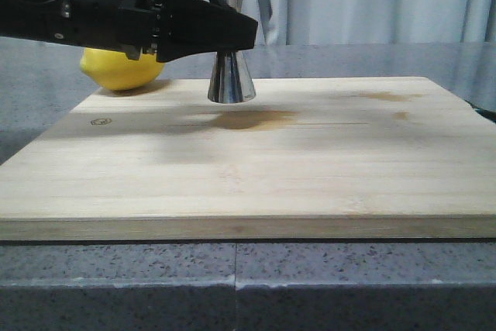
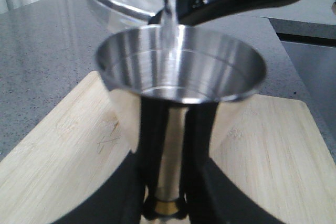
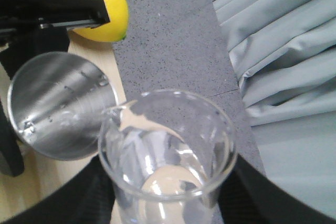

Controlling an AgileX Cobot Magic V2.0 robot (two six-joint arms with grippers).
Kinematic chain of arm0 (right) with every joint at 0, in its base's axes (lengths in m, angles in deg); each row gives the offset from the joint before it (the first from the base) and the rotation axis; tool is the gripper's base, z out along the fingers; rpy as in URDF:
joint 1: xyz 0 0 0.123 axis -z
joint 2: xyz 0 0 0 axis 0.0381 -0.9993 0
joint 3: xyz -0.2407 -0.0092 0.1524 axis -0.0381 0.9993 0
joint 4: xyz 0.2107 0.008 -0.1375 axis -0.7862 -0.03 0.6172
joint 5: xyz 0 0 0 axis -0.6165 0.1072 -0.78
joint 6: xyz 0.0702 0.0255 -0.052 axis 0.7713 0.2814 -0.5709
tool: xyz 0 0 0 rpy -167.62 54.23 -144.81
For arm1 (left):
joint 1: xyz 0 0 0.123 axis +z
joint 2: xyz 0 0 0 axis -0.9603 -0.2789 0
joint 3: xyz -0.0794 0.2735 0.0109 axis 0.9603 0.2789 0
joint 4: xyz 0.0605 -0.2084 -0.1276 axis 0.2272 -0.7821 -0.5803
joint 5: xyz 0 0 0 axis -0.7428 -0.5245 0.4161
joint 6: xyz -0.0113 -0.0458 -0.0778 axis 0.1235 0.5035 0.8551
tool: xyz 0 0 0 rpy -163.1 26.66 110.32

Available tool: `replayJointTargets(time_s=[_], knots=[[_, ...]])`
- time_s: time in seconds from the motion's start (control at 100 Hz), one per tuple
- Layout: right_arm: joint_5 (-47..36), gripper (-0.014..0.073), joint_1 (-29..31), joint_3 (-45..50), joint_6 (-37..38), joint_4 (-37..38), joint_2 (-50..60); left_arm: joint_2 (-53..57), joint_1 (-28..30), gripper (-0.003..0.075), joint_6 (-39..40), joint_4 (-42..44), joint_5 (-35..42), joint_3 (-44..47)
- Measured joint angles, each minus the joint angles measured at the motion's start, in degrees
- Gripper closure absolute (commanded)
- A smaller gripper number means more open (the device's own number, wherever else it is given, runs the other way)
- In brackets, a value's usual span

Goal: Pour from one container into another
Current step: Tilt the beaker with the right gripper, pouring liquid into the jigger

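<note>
Left gripper (image 1: 225,36) is clamped on the steel jigger (image 1: 230,79) at its narrow waist, where the gold band (image 2: 168,206) shows between the black fingers (image 2: 197,145) in the left wrist view. Likely reason: the grip pins the tall, narrow vessel so it cannot tip while being filled. Jigger is held upright near the back edge of the wooden cutting board (image 1: 256,168), base just above the wood.

Right gripper (image 3: 168,203) holds the glass beaker (image 3: 168,150), black fingers on either side of its body. Beaker is tilted, spout (image 3: 116,112) over the jigger's rim (image 3: 107,93). A thin clear stream (image 2: 169,24) falls from the spout into the upper cup, so pouring looks under way. Spout sits close above the rim, probably to limit splashing.

Little liquid appears left in the beaker. Lemon (image 1: 120,69) lies behind the left arm, at the board's back edge, not involved.
</note>
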Motion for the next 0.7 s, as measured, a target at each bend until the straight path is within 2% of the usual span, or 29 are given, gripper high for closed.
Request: replayJointTargets(time_s=[0.7], knots=[[-1.3,0.0314,-2.3,0.0,-0.1,9.2,0.0,0.0,0.0,0.0606,0.0,0.0,0.4,0.0]])
